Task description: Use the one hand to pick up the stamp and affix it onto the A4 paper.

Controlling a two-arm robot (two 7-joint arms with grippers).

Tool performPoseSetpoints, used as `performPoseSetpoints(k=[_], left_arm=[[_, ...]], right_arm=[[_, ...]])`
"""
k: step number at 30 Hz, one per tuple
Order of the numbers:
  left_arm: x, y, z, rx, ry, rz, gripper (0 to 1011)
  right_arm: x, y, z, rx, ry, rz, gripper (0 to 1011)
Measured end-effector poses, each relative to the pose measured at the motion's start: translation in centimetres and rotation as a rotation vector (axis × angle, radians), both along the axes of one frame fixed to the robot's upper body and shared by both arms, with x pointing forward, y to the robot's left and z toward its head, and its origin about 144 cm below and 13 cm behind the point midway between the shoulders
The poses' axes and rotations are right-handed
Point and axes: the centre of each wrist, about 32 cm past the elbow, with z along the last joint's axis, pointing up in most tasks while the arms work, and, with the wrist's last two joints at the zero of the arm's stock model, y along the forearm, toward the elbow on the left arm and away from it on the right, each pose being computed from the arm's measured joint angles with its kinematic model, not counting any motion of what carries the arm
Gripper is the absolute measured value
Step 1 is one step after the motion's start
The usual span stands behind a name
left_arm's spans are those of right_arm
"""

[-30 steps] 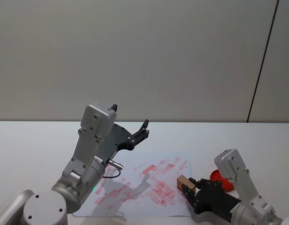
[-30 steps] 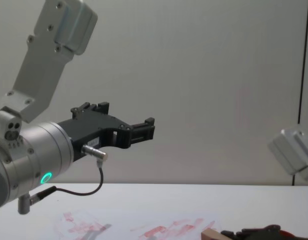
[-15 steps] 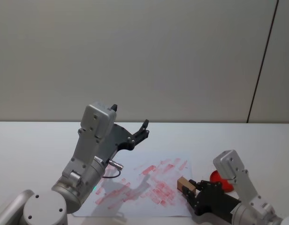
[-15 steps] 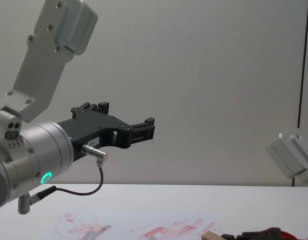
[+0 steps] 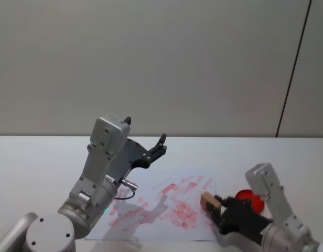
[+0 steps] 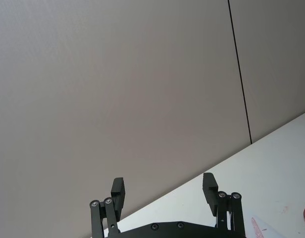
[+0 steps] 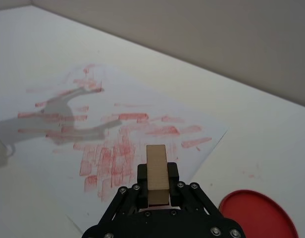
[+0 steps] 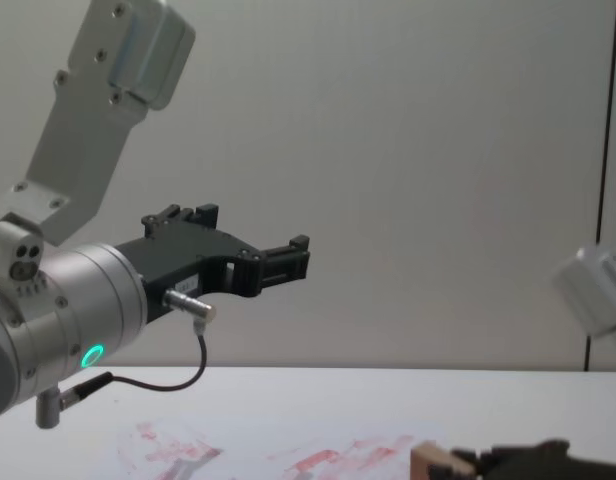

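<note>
**Right claw has the stamp, over the inked sheet**

The right claw point(image 7: 158, 179) is clamped on the stamp point(image 7: 157, 171), black fingers closed tight against its two long sides. It's a plain rectangular block of pale tan wood, smooth-faced and square-edged. Its long axis runs straight out from the claw, the free end jutting past the fingertips toward the A4 paper point(image 7: 142, 99). That thin white sheet lies flat ahead of and beneath the claw, smeared with red bars and streaks. Contact with the sheet? Cannot tell. A flat, round red ink pad point(image 7: 256, 218) sits close beside the claw on the white tabletop point(image 7: 271, 144). The left claw point(image 6: 162, 186) hangs high, spread wide, empty.
</note>
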Motion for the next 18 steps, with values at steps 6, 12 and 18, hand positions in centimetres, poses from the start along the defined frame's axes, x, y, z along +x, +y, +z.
performPoseSetpoints(k=[6,12,18], left_arm=[[0.0,0.0,0.0,0.0,0.0,0.0,1002],[0.0,0.0,0.0,0.0,0.0,0.0,1002],[0.0,0.0,0.0,0.0,0.0,0.0,1002]], right_arm=[[0.3,-0.3,1.1,0.064,-0.064,-0.03,216],[0.5,-1.0,2.1,0.095,-0.115,-0.064,216],[0.6,-1.9,2.6,0.09,-0.134,-0.088,216]])
